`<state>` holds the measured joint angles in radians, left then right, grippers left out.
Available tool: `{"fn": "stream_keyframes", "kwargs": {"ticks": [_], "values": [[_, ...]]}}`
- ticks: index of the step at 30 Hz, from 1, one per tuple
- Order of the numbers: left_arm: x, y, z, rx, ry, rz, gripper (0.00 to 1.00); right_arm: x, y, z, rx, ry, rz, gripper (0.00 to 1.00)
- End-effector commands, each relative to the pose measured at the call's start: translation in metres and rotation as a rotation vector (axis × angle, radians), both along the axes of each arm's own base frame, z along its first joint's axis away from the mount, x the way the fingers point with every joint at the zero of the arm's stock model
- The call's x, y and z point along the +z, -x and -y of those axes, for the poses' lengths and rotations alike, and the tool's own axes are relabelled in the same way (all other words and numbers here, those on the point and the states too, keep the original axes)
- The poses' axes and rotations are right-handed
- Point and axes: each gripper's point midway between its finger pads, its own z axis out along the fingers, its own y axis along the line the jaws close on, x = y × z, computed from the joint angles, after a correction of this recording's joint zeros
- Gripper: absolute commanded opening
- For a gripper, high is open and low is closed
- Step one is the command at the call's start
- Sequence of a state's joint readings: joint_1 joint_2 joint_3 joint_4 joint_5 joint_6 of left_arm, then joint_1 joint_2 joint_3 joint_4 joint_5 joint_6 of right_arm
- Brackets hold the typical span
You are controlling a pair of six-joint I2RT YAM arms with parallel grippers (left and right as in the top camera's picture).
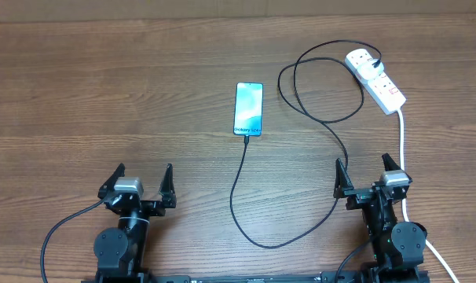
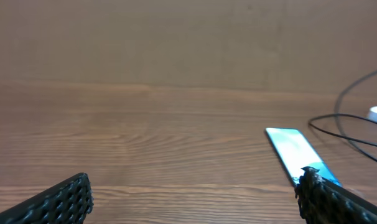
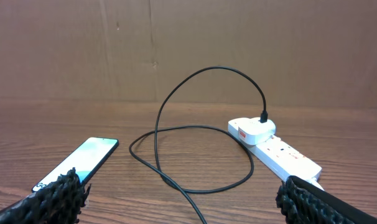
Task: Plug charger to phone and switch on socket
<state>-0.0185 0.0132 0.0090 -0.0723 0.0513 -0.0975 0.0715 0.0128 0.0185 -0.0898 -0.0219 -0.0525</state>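
Lighting is looking pretty even and soft here, nothing harsh going on. The wood surface [image 1: 104, 94] is getting a flat, warm wash in the overhead view, with only faint shadows sitting under the arms. The phone [image 1: 249, 108] screen is glowing bright cyan and reading a bit blown out in the left wrist shot. Both wrist views are going soft up close, so the fingertips [image 2: 58, 202] are looking fuzzy, and the back wall is blurring slightly too.

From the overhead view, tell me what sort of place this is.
Probably a lab test bench: a bare wood-grain table against a plain brown cardboard backdrop, holding a blue-screened phone, a white power strip and a charger with a long black cable.
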Motion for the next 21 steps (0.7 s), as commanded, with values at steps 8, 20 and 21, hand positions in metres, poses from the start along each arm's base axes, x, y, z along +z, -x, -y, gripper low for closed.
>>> {"fn": "stream_keyframes", "kwargs": {"ticks": [8,20,21], "values": [[0.0006,0.0008,-0.0312,0.177,-0.036,0.007,1.00,-0.0015,-0.0002,0.0017,-0.008,0.001,0.005,1.00],[-0.0001,0.0004,-0.0265,0.146,-0.087,0.004,1.00,-0.0015,-0.0002,0.0017,-0.008,0.001,0.005,1.00],[0.0000,0.0004,-0.0263,0.145,-0.087,0.005,1.00,-0.0015,-0.0002,0.0017,-0.008,0.001,0.005,1.00]]}}
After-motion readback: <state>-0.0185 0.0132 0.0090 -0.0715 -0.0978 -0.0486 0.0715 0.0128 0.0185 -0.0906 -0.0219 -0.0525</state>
